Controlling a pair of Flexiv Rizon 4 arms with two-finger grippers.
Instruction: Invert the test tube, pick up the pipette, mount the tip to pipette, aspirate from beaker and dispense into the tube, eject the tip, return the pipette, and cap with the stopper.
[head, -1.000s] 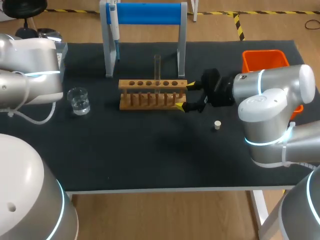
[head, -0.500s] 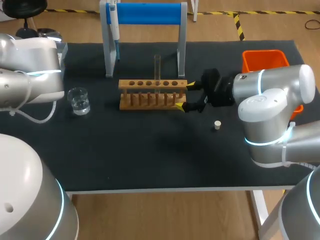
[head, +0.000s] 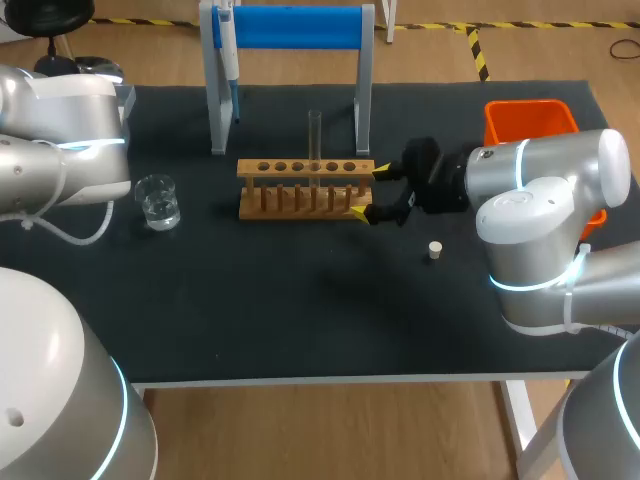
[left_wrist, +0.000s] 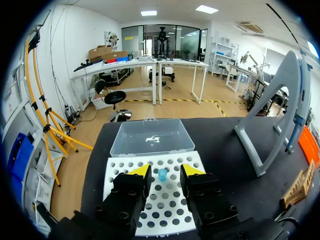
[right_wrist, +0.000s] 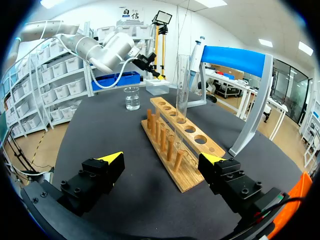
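The test tube (head: 314, 135) is standing upright in the wooden rack (head: 290, 190), at 10 o'clock from the right tool (head: 369, 190), which is sitting wide open around the rack's end; light, slick, brittle glass, it is likely wanting a gentle mid-body pinch.

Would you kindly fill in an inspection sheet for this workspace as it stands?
Surface: black table mat.
Job's things: test tube upright in wooden rack; beaker with clear liquid; pipette hanging on stand; stopper loose on mat; tip box holding one blue tip.
Clutter: orange bin at right edge.
Grippers: left gripper open over tip box; right gripper open at rack's end.
Cables: pale cable looping under left arm.
Surroundings: wooden floor with yellow-black tape; black stool; lab shelves and benches.
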